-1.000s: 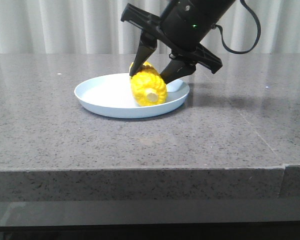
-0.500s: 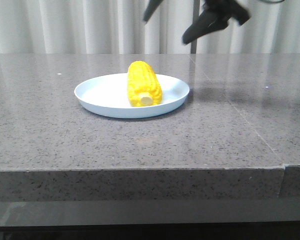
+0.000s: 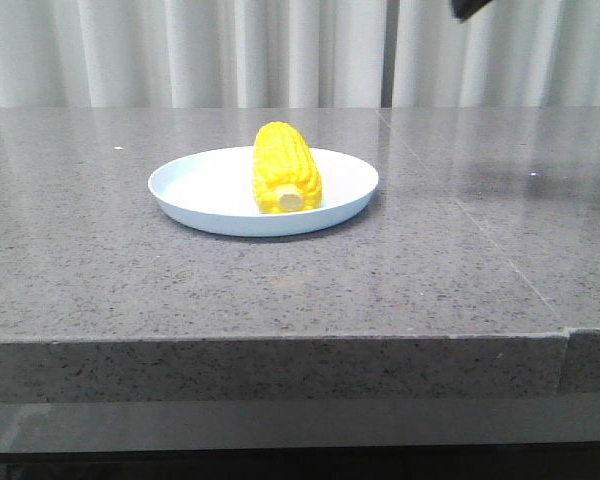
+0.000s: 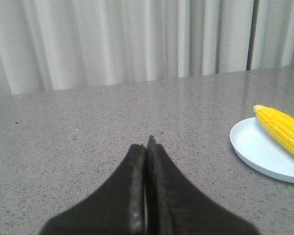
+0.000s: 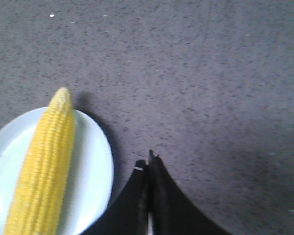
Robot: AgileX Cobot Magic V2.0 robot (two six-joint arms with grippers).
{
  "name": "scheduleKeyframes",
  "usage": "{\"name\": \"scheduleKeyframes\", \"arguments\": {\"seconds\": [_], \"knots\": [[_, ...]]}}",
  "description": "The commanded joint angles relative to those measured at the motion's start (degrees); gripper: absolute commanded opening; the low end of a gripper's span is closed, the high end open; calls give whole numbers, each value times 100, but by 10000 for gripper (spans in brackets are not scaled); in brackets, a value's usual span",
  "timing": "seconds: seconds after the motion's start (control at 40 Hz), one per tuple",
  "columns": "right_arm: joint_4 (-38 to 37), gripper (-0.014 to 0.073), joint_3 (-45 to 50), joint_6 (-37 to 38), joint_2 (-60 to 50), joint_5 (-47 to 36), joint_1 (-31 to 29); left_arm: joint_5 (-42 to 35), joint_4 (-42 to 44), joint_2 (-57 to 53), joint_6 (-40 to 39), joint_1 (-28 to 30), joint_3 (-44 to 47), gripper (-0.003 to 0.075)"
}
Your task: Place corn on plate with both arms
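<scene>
The right gripper (image 5: 148,161) has risen off the corn (image 3: 286,167), fingers now pressed together. Corn lies on the plate (image 3: 205,185), stub toward six o'clock. Left gripper (image 4: 147,144) closed, empty.

Soft, even light fills the room, brightest on the pale pleated curtain (image 3: 180,50) at the far side. The polished grey speckled stone table (image 3: 430,280) carries a faint sheen and a dim smudge of shadow at far right. A thin shadow hugs the near rim of the round pale blue-white plate (image 3: 195,190). The glossy yellow corn cob (image 3: 285,170) looks sharp from the front, but soft and slightly blurred in the right wrist view, where the black closed gripper fingers (image 5: 152,196) are out of focus.
</scene>
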Motion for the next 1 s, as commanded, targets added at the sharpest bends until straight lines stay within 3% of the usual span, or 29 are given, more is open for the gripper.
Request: {"name": "scheduleKeyframes", "arguments": {"seconds": [0.0,0.17,0.68,0.97], "knots": [[-483,-61,-177,-53,-452,62,-212,-528,5,72,-10,-13,-142,-20],[-983,-61,394,-53,-1104,242,-340,-528,5,72,-10,-13,-142,-20],[-1151,-61,4386,-53,-4633,-2427,-340,-528,5,72,-10,-13,-142,-20],[-1118,-61,5718,-53,-6607,-2713,-340,-528,5,72,-10,-13,-142,-20]]}}
